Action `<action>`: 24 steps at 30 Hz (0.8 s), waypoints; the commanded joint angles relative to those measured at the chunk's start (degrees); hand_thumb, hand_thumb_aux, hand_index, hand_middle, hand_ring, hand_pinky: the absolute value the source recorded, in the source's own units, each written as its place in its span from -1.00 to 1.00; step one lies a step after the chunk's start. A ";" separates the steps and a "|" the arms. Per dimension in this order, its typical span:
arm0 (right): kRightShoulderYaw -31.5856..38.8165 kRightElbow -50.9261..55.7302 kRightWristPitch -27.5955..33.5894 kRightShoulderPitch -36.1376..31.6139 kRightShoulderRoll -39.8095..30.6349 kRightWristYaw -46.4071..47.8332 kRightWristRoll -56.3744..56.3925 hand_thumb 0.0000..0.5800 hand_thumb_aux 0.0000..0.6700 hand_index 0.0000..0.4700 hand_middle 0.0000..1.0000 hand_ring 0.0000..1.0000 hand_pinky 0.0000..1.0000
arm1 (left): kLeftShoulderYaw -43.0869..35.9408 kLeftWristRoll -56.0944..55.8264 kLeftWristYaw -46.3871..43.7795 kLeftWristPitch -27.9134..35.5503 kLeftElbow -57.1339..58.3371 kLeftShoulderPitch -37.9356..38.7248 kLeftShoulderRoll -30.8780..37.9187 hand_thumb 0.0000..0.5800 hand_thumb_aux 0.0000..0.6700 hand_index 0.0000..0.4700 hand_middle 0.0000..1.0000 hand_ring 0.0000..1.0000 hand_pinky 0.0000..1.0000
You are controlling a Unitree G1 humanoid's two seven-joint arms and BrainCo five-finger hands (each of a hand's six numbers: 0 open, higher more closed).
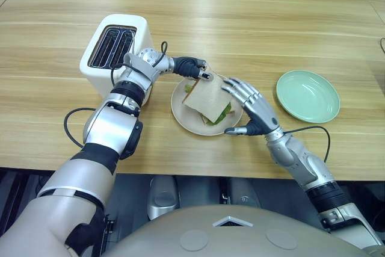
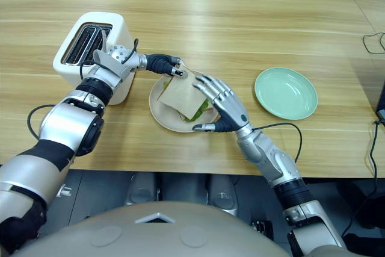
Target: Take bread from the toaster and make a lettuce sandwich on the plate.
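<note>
On light wooden tabletop (image 1: 252,10), left to right: white two-slot toaster (image 1: 99,70), tan round plate (image 1: 178,111), pale green round dish (image 1: 308,95). Toaster just beside tan plate's left rim; green dish to right, apart from it. On tan plate: slice of white bread (image 1: 207,97), tilted atop green lettuce leaves (image 1: 225,112) at its right and front edges. Left hand (image 1: 191,66) behind plate, right of toaster, fingertips closed on slice's rear corner. Right hand (image 1: 248,105) over plate's right rim, between slice and green dish. Black cable (image 1: 313,129) in front of green dish
</note>
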 commanded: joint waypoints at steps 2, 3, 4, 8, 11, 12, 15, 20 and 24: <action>3.69 3.74 1.00 -0.79 0.00 3.54 -2.38 -1.00 -1.00 -1.00 -1.00 -1.00 -1.00 | -1.01 2.55 3.48 2.15 2.14 -0.98 -0.96 1.00 1.00 0.96 1.00 1.00 1.00; 4.24 4.49 1.25 -1.00 0.07 3.89 -2.77 -1.00 -1.00 -1.00 -1.00 -1.00 -1.00 | -1.12 2.94 4.01 2.40 2.35 -0.90 -1.18 1.00 1.00 0.96 1.00 1.00 1.00; 4.73 5.26 1.54 -1.30 0.11 4.08 -3.16 -1.00 -1.00 -1.00 -1.00 -1.00 -1.00 | -1.35 3.42 4.48 2.62 2.57 -0.81 -1.35 1.00 1.00 0.96 1.00 1.00 1.00; 6.41 9.81 4.05 -3.46 0.71 3.99 -5.11 -1.00 -1.00 -1.00 -1.00 -1.00 -1.00 | -2.71 5.50 6.04 3.23 3.26 0.10 -2.41 1.00 1.00 0.96 1.00 1.00 1.00; 7.52 12.56 5.55 -4.82 1.01 3.35 -6.64 -1.00 -1.00 -1.00 -1.00 -1.00 -1.00 | -3.56 6.60 6.87 3.60 3.57 0.71 -3.31 1.00 1.00 0.96 1.00 1.00 1.00; 7.95 13.47 5.88 -5.18 1.13 3.28 -6.97 -1.00 -1.00 -1.00 -1.00 -1.00 -1.00 | -3.99 7.08 7.52 3.83 3.72 0.93 -3.71 1.00 1.00 0.96 1.00 1.00 1.00; 9.35 16.00 6.50 -5.92 1.51 3.46 -7.29 -1.00 -1.00 -1.00 -1.00 -1.00 -1.00 | -5.19 8.84 9.54 4.46 4.23 1.55 -4.88 1.00 1.00 0.96 1.00 1.00 1.00; 10.56 17.42 6.53 -6.06 1.58 4.85 -6.66 -1.00 -1.00 -1.00 -1.00 -1.00 -1.00 | -7.84 13.06 17.55 5.84 4.65 1.19 -5.25 -1.00 -1.00 -1.00 1.00 1.00 1.00; 11.38 18.39 6.20 -5.83 1.50 6.68 -5.79 -1.00 -1.00 -1.00 -1.00 -1.00 -1.00 | -8.90 15.68 26.92 8.37 4.98 -0.61 -5.35 -1.00 -1.00 -1.00 0.86 0.86 0.86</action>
